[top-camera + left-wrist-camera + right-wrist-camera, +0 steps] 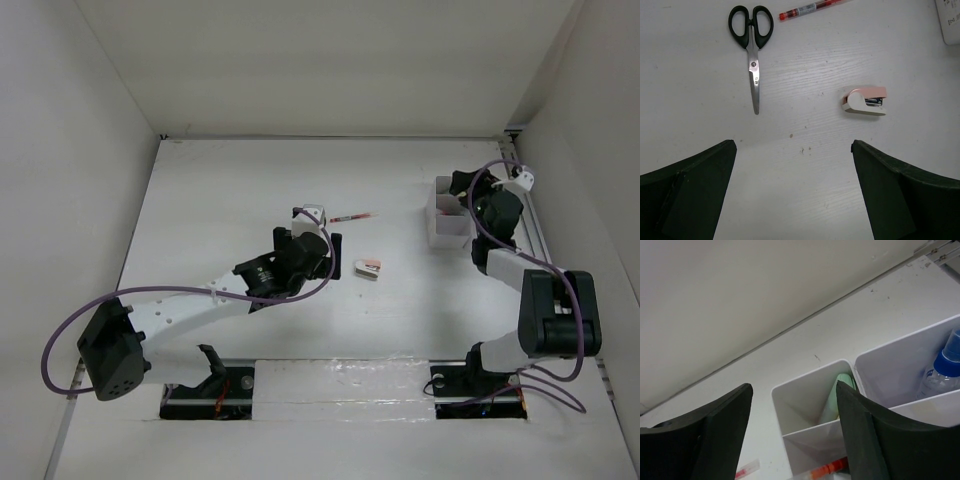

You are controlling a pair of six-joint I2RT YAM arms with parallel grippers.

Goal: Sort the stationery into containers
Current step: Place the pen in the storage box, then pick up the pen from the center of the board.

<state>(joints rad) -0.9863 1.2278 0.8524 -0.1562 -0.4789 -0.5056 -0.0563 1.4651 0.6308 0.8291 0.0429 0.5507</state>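
Black-handled scissors (752, 55) lie on the table, blades pointing toward my left gripper. A thin red pen (807, 9) lies beyond them and also shows in the top view (350, 217). A white-pink stapler lies to the right (368, 267). My left gripper (793, 145) is open and empty above bare table, short of these items (312, 238). My right gripper (793, 387) is open and empty over the white organizer box (810, 375), at the right of the table (448, 222). A light green marker (832, 400) stands in one compartment, and a red-orange pen (828, 469) in the nearer one.
A blue-capped bottle (940, 370) stands in the neighbouring compartment. Another red-tipped pen end (748, 469) lies on the table left of the box. White walls enclose the table on the left, back and right. A metal rail (535, 225) runs along the right edge.
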